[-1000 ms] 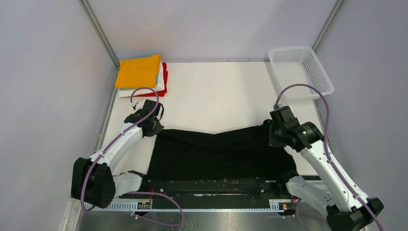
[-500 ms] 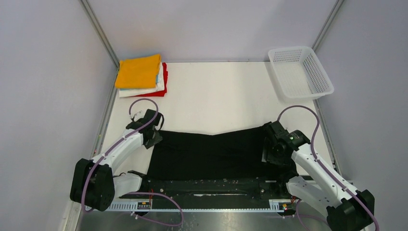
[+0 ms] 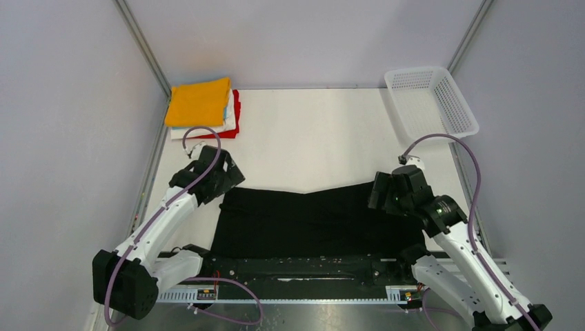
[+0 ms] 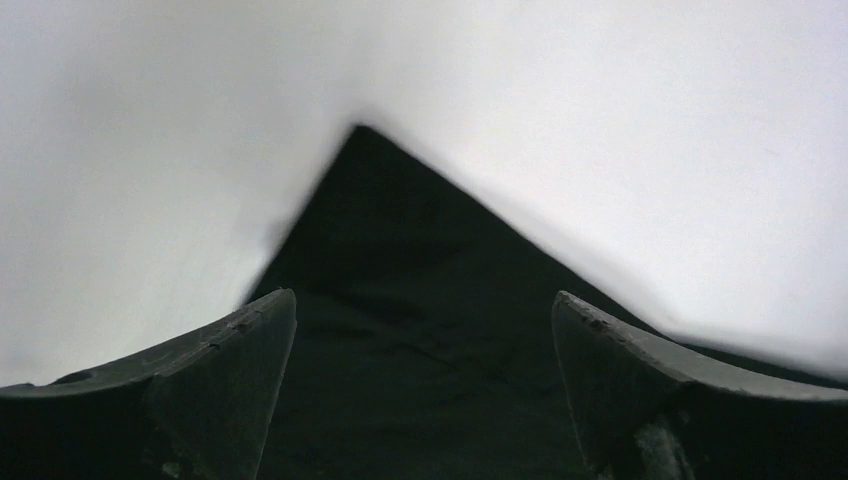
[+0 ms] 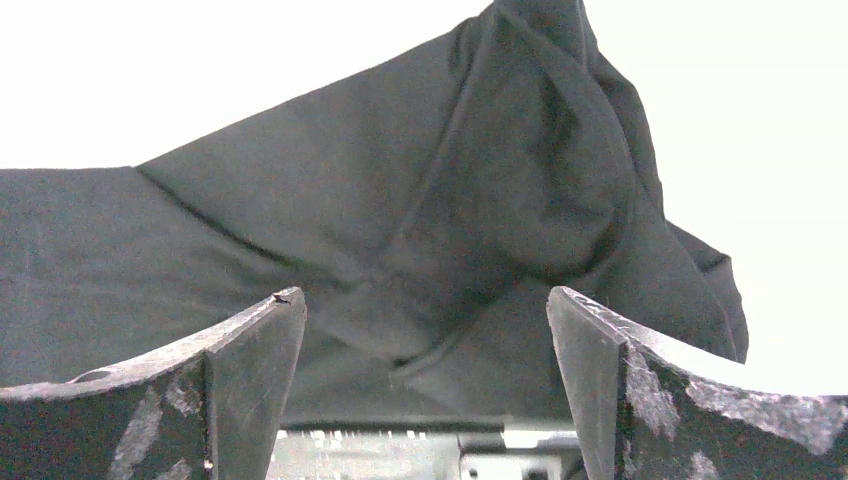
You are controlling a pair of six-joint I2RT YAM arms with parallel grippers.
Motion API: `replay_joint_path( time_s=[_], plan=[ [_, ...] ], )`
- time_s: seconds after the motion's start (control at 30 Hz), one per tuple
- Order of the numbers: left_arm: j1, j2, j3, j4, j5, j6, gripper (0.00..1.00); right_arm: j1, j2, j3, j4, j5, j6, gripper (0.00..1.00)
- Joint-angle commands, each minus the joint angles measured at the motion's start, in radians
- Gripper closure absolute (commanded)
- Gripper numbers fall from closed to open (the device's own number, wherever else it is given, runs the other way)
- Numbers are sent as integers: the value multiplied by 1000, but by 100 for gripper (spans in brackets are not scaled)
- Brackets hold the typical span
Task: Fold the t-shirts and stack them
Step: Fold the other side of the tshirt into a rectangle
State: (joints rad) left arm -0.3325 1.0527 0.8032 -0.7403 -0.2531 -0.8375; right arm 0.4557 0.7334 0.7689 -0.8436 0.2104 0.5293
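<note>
The large black t-shirt (image 3: 314,222) lies spread as a wide band across the near part of the white table (image 3: 310,138). My left gripper (image 3: 222,181) hovers open over its far left corner (image 4: 400,260), holding nothing. My right gripper (image 3: 381,193) is open above the bunched, wrinkled far right corner (image 5: 500,200), and nothing sits between its fingers (image 5: 240,370). The other t-shirts make a folded stack (image 3: 203,107) at the far left, with the orange-yellow one on top and light blue, white and red edges beneath.
A white mesh basket (image 3: 431,103) stands at the far right corner. Grey walls close in on both sides and the back. The arms' black base rail (image 3: 303,267) runs along the near edge, right under the black shirt's near hem.
</note>
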Motion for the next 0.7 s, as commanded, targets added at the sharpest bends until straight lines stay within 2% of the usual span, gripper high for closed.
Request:
replay_joint_path(
  time_s=[0.0, 0.07, 0.17, 0.3, 0.53, 0.57, 0.67],
  plan=[
    [-14, 93, 3, 187, 269, 74, 1, -6, 158, -11, 291, 75, -49, 1],
    [-19, 171, -7, 228, 323, 75, 1, -45, 268, 10, 344, 15, -49, 0],
    [-19, 261, -29, 272, 314, 68, 1, -100, 454, 42, 411, -106, -37, 0],
    [-19, 344, -42, 286, 262, 57, 1, -157, 628, 70, 464, -108, -4, 1],
    [49, 371, -109, 288, 204, 54, 1, -387, 733, 24, 463, -44, 73, 1],
    [60, 368, -122, 290, 204, 54, 1, -421, 738, 15, 463, -49, 83, 4],
    [82, 359, -146, 298, 213, 53, 1, -513, 742, -10, 463, -92, 100, 0]
  ],
)
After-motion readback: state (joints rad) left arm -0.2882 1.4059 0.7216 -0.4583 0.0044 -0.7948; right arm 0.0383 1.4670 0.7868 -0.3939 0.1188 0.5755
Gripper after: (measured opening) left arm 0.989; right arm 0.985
